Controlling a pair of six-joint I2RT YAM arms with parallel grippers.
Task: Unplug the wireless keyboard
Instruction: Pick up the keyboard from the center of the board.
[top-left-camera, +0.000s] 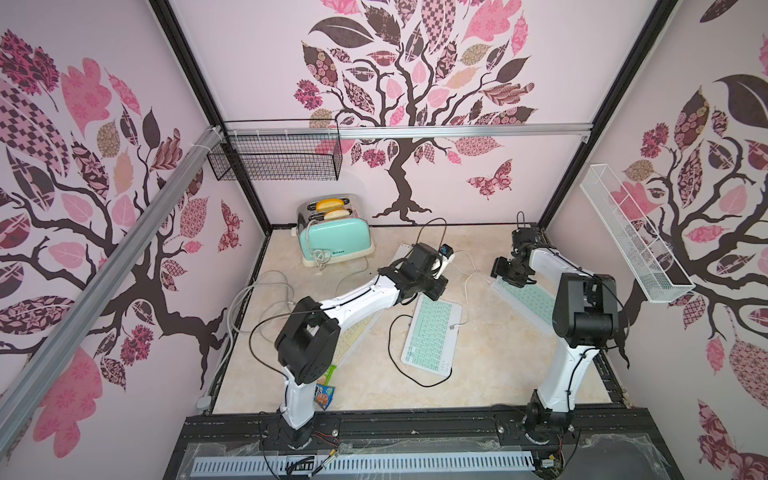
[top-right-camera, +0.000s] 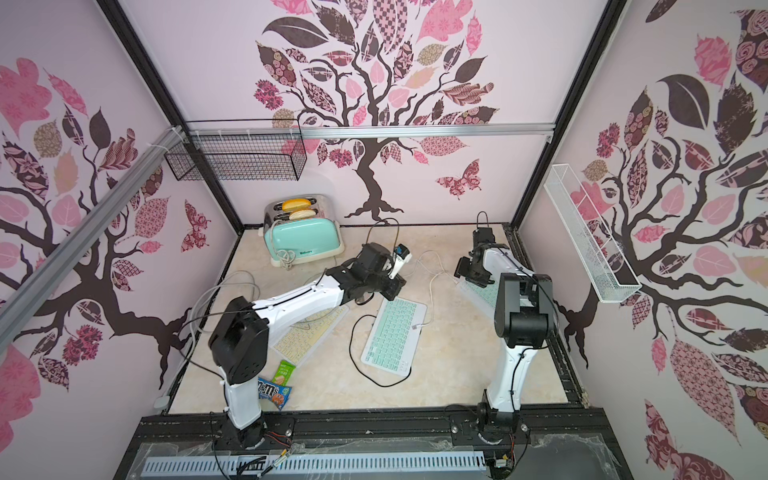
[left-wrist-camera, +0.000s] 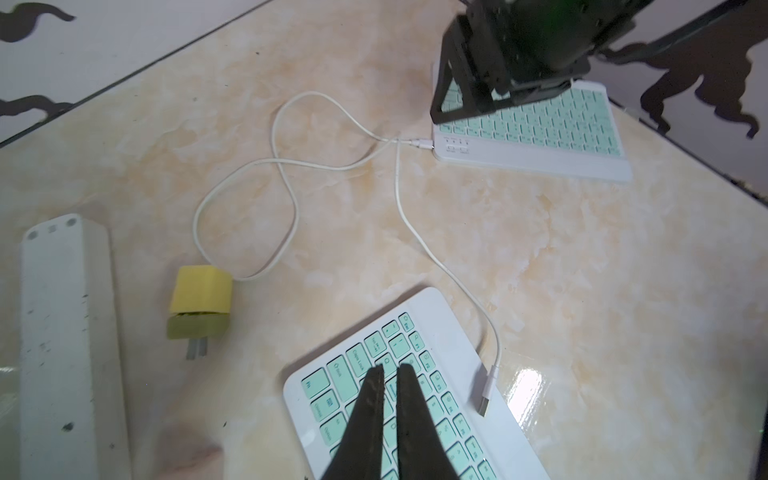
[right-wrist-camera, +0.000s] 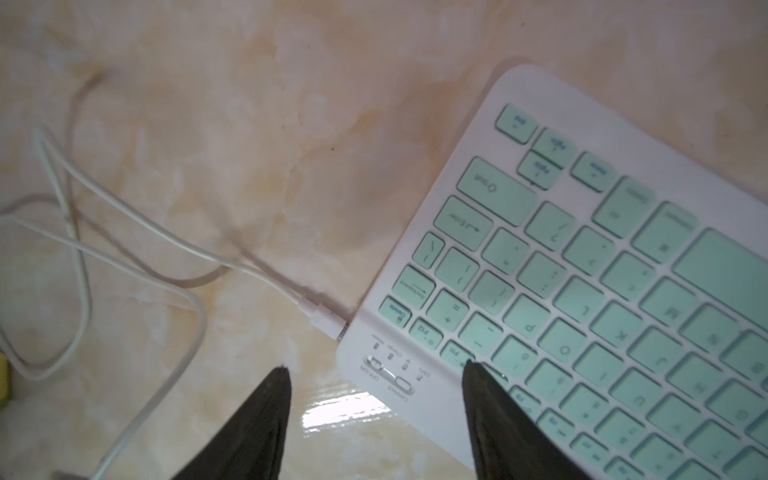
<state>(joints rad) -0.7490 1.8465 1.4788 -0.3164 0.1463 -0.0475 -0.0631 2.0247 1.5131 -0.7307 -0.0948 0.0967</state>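
Mint-keyed, the wireless keyboard (right-wrist-camera: 582, 291) lay on the right of the table (top-left-camera: 498, 365), white cable plug (right-wrist-camera: 326, 322) seated at its corner. The right gripper (right-wrist-camera: 376, 368) hung above that corner, fingers spread and empty, while the left gripper (left-wrist-camera: 388, 368), fingers nearly together on nothing, hovered over another keyboard (left-wrist-camera: 336, 372). Approach seemed underway; next, those spread fingers would have to straddle and pinch the plug.
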